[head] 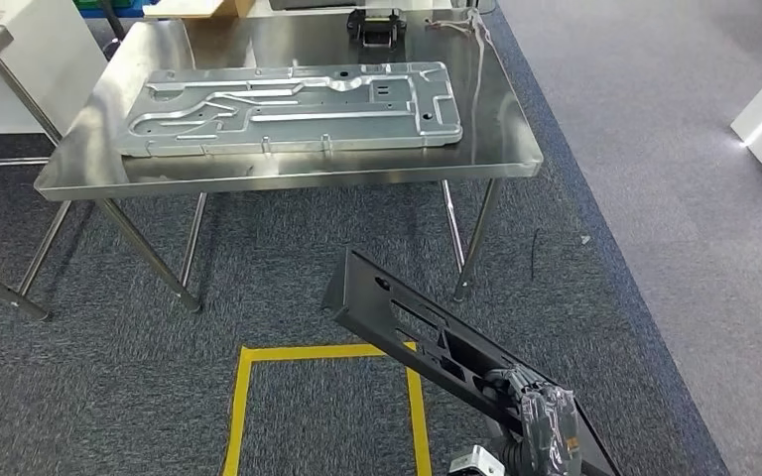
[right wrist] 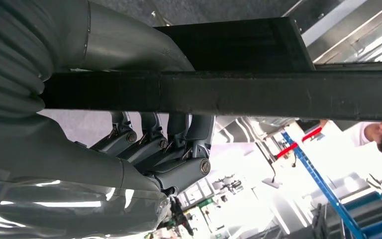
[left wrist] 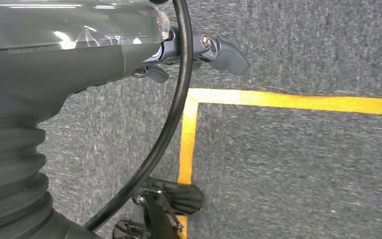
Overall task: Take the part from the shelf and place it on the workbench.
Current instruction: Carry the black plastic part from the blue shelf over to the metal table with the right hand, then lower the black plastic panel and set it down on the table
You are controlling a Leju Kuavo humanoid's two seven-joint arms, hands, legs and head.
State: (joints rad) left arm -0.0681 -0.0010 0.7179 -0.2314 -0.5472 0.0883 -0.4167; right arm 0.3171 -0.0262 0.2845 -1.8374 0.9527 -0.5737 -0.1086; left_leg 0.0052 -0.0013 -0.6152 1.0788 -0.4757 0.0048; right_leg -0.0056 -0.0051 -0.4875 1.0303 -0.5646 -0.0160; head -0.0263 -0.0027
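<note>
Carrying the dark part (head: 427, 342) toward the workbench (head: 496, 149) appears to be the step in hand, judged from the task and from where things lie. The part is held low above the grey carpet, near the yellow floor marking (head: 327, 353), well apart from the workbench. It is gripped by the right hand (head: 536, 402) near its lower end; in the right wrist view the fingers (right wrist: 154, 144) are seen curled around the edge of the part (right wrist: 278, 92). The left hand (left wrist: 199, 52) is seen above the carpet, with nothing in it as far as can be seen; its fingers are spread open.

To do this step well, the part should probably be lifted higher than the near edge of the workbench before it is brought forward, because its free end points toward that edge and could hit it. A large silver plate (head: 293, 109) already lies across the middle of the workbench, so little bare surface is left; the strip along the near edge or the right side may be used, or the part may be laid on the plate. A level posture should be kept, since the grip is far from the middle.

The part is a long, flat, black frame with several cut openings and a raised rim.
</note>
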